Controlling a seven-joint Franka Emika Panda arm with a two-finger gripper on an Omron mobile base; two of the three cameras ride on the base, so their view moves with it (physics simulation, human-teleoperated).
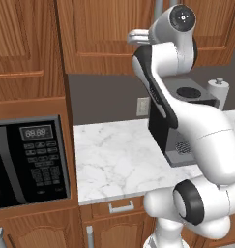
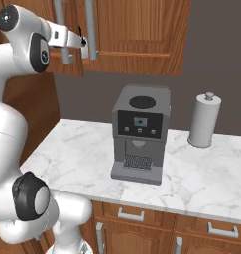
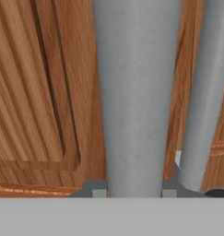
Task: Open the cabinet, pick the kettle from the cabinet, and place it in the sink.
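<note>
- Kitchen, rendered.
- White marble countertop, reddish-brown wood cabinet above.
- Built-in microwave; coffee machine; paper towel roll near the countertop's back edge.

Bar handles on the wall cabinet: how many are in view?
2. The left bar handle is at the end effector, filling the hand view; the right bar handle runs just beside it. Others may be out of frame.

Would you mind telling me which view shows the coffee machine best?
The right base view: the coffee machine stands whole and unobstructed on the counter. In the left base view the arm covers most of it; the hand view faces the cabinet handles.
</note>
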